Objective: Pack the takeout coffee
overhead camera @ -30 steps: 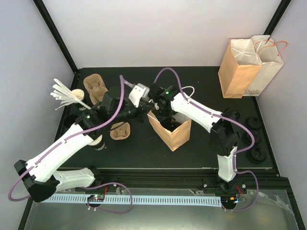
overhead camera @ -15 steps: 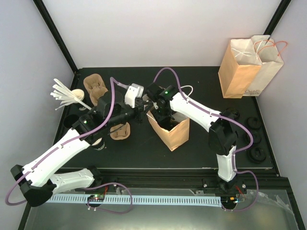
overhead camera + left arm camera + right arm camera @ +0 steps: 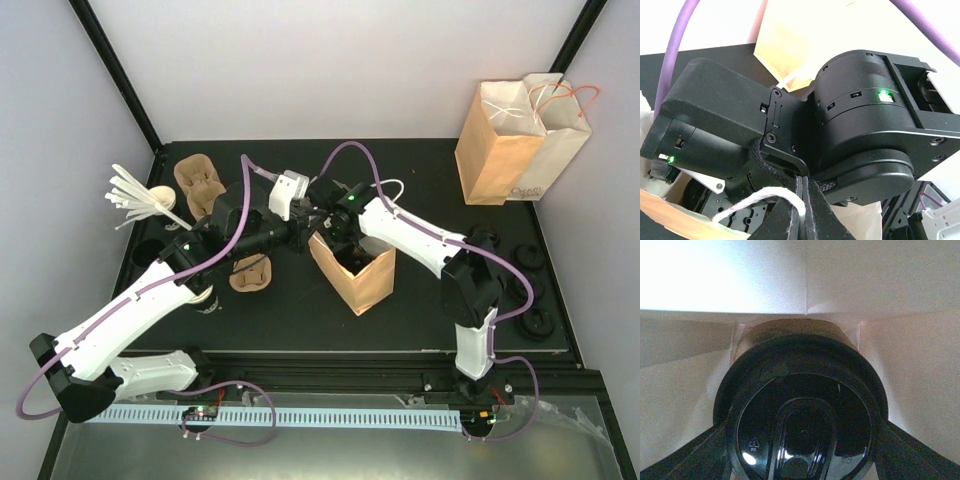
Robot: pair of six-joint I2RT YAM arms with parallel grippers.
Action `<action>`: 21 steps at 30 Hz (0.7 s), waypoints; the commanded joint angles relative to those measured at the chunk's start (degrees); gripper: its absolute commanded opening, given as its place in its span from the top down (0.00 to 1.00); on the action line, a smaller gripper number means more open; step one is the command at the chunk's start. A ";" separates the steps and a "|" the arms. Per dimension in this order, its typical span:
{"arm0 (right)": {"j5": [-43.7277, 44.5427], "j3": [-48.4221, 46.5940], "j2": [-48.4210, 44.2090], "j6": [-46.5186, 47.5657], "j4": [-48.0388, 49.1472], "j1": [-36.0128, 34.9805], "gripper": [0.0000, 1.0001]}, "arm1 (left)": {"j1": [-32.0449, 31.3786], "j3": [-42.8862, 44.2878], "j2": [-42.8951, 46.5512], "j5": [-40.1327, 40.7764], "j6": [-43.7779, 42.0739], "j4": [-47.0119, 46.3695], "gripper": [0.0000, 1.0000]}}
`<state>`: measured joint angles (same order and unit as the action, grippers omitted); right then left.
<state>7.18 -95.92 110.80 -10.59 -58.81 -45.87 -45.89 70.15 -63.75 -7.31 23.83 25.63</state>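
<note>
The takeout coffee (image 3: 802, 415), a cup with a round black lid, sits low inside the open brown paper bag (image 3: 365, 285), with pale bag walls all around it. My right gripper (image 3: 805, 427) reaches down into the bag (image 3: 920, 365), and its fingers (image 3: 690, 460) press on both sides of the lid. From above, the right gripper (image 3: 338, 238) is hidden in the bag's mouth. My left gripper (image 3: 806, 210) is shut on the bag's white string handle (image 3: 765, 197) at the bag's left rim, next to the right wrist (image 3: 865, 115).
Two more paper bags (image 3: 500, 150) (image 3: 560, 140) stand at the back right. Tan cup carriers (image 3: 197, 185) (image 3: 250, 272) and white stirrers (image 3: 130, 195) lie at the left. Loose black lids (image 3: 540, 322) lie at the right edge.
My left wrist swung slightly left and then back right toward the bag's rim, still pinching the handle. The right gripper stayed down in the bag.
</note>
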 commanded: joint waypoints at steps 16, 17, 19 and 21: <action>7.20 -27.96 -1.30 -1.19 -19.22 0.47 0.00 | -0.52 2.01 1.53 2.30 -0.32 -4.43 0.98; 7.37 -28.41 -2.00 -1.10 -19.53 0.45 0.00 | -0.51 1.87 1.63 2.77 -0.12 -3.92 0.98; 7.58 -29.68 -3.74 -1.12 -19.91 0.46 0.00 | -0.43 1.12 2.09 3.74 0.18 -3.64 0.98; 7.45 -30.88 -6.01 -1.36 -19.66 0.45 0.00 | -0.43 0.08 2.73 4.68 0.46 -3.65 0.98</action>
<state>12.80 -123.68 109.86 -11.68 -75.92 -45.56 -46.00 70.15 -62.98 -5.04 23.86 22.65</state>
